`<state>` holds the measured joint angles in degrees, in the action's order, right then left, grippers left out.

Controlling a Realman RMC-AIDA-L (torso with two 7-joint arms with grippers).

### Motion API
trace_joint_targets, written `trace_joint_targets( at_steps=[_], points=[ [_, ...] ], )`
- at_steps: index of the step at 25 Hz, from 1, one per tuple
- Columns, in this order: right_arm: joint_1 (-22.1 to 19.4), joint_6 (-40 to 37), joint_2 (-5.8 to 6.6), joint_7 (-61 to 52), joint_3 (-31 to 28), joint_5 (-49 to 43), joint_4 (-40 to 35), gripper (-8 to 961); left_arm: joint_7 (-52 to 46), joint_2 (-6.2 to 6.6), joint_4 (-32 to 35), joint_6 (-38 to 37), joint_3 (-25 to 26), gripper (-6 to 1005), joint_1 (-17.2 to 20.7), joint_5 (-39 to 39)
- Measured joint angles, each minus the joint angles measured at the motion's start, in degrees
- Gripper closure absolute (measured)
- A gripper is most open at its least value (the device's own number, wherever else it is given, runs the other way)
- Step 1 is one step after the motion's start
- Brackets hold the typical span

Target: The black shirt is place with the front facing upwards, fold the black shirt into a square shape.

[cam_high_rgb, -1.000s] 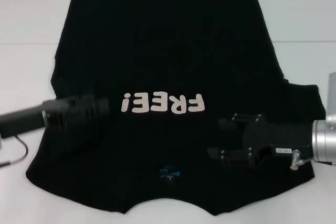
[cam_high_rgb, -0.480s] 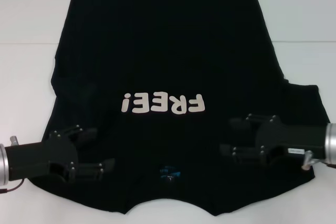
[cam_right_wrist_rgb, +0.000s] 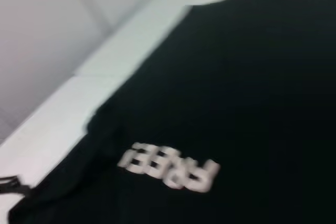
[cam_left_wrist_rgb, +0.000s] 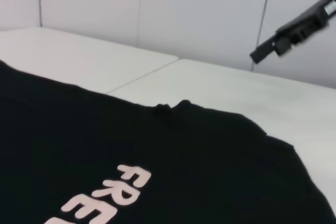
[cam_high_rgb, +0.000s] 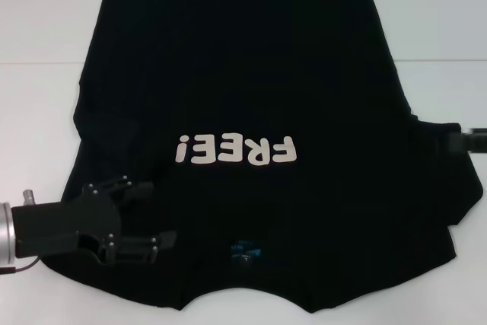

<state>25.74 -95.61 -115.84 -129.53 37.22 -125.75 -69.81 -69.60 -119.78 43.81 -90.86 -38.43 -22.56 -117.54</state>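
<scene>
Since a moment ago the right gripper (cam_high_rgb: 466, 139) has pulled away from the near shoulder to the table's right edge, its finger state impossible to tell, while the left gripper (cam_high_rgb: 144, 215), fingers spread and holding nothing, has edged inward over the near-left shoulder. Beyond them the black shirt (cam_high_rgb: 243, 74) lies flat, lettering up, on the white table (cam_high_rgb: 46, 20), its left sleeve folded in. Folding seems barely begun; next, likely, the right gripper takes the right sleeve.

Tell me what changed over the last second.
The right claw pulled back off the black shirt to the right edge of the head view. The left claw swung down to the near left shoulder and hovers open. The shirt lies flat, unmoved, and ungrasped.
</scene>
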Motion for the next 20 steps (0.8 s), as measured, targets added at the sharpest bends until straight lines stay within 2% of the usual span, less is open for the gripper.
trace_joint_targets(
  at_steps=[2,4,10,20],
  points=[
    [2.28,-4.31,0.51,-11.14,-2.64,-6.86,-4.14,163,0.00,0.10,0.11,-0.34,0.00,51,-0.03,0.05],
    [4.71,-6.43,0.70,-19.38,-3.87,-13.73,-5.04,189,-0.01,0.13,0.14,-0.20,0.00,51,-0.04,-0.05],
    [11.58,-8.44,0.15,-27.14,-3.81,-33.23,-0.90,214,-0.21,0.72,0.17,-0.66,-0.02,50,-0.19,0.00],
    [14.25,0.46,0.54,-32.63,0.67,-38.26,7.48,214,-0.03,0.79,0.19,-0.75,-0.36,50,-0.65,-0.40]
  ],
)
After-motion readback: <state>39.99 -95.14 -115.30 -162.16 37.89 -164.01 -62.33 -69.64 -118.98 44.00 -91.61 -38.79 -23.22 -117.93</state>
